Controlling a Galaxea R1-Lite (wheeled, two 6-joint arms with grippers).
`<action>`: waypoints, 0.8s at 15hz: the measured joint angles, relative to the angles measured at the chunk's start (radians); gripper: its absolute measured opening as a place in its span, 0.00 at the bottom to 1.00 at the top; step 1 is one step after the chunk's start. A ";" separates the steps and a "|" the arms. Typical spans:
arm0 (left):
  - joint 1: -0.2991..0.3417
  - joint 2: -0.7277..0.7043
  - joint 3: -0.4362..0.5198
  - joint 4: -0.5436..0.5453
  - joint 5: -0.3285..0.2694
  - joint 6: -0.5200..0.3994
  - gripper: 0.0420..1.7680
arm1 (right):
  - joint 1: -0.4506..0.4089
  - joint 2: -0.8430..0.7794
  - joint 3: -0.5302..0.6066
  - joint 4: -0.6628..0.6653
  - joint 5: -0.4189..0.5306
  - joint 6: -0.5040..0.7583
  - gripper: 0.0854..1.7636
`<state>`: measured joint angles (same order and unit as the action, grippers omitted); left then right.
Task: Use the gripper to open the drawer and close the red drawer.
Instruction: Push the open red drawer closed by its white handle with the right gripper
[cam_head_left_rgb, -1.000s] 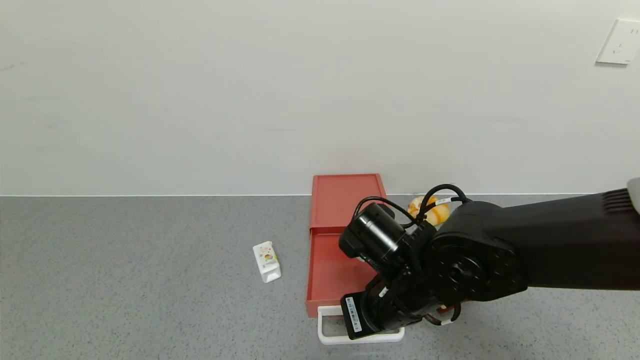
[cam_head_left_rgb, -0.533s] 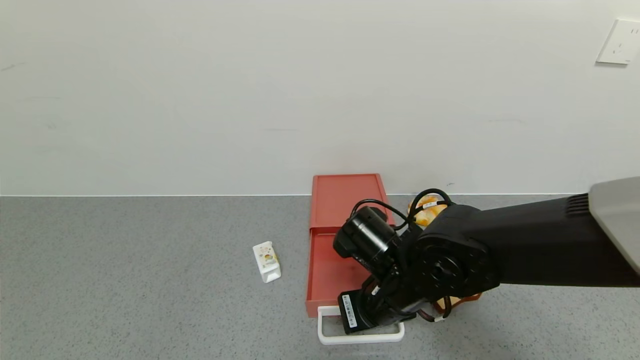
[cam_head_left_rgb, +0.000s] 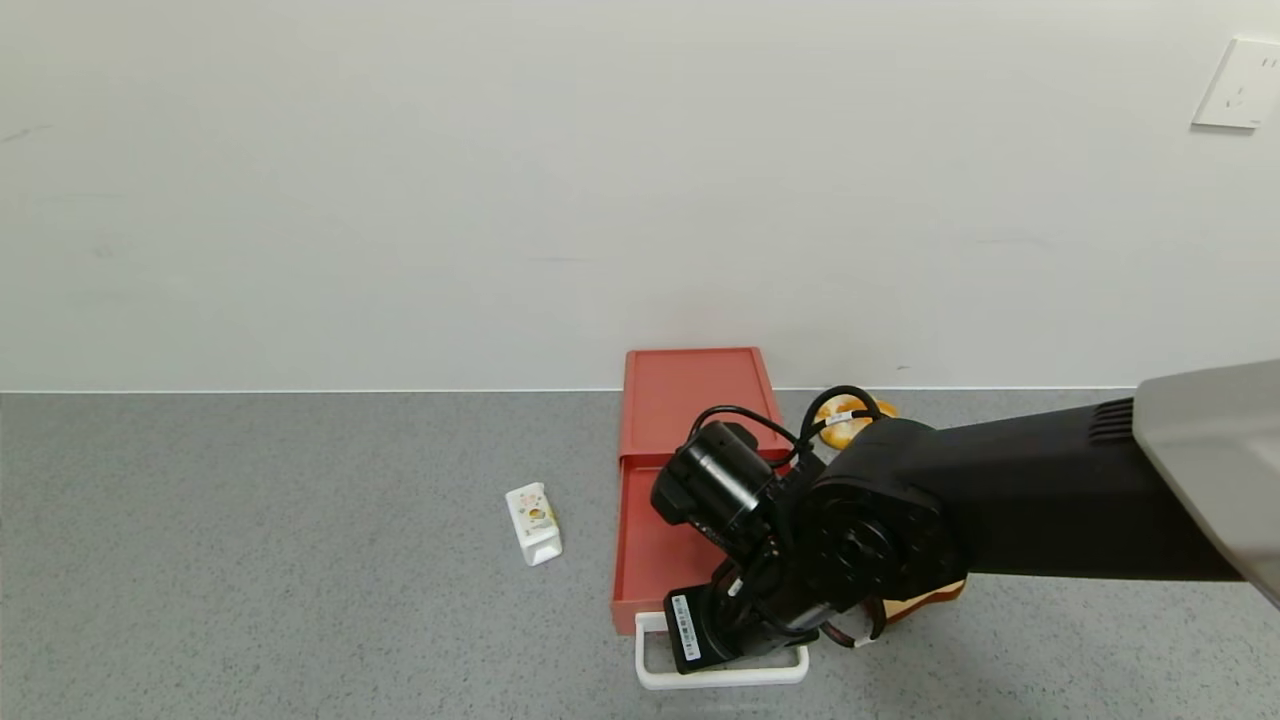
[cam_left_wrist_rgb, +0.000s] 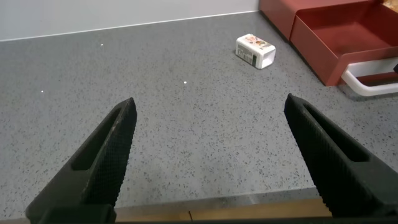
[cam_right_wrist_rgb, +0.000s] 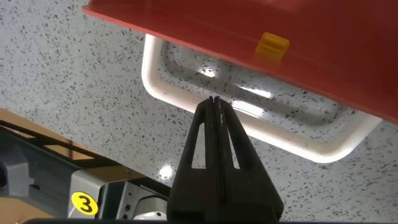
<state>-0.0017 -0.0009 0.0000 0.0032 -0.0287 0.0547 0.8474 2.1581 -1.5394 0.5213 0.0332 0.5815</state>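
A brick-red drawer (cam_head_left_rgb: 668, 497) sits on a grey counter (cam_head_left_rgb: 250, 560) against the wall, its tray pulled out; the right gripper (cam_right_wrist_rgb: 214, 107), fingers pressed together and holding nothing, points into the white loop handle (cam_right_wrist_rgb: 186, 96); the left gripper (cam_left_wrist_rgb: 211, 155) hangs spread apart, well away, far from a small white carton (cam_head_left_rgb: 533, 523).

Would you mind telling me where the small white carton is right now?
In the head view, the carton lies on the grey table, apart from and just left of the open drawer, well clear of the right gripper at the handle.
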 joint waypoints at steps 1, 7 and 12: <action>0.000 0.000 0.000 0.000 0.000 0.000 0.97 | 0.004 0.000 0.000 0.001 0.000 0.002 0.02; 0.000 0.000 0.000 0.000 0.001 0.000 0.97 | 0.044 -0.001 -0.004 0.031 0.000 0.022 0.02; 0.000 0.000 0.000 0.000 0.000 0.000 0.97 | 0.077 -0.001 0.024 0.030 -0.024 0.047 0.02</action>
<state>-0.0017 -0.0009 0.0000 0.0028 -0.0287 0.0551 0.9245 2.1570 -1.5149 0.5509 0.0096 0.6283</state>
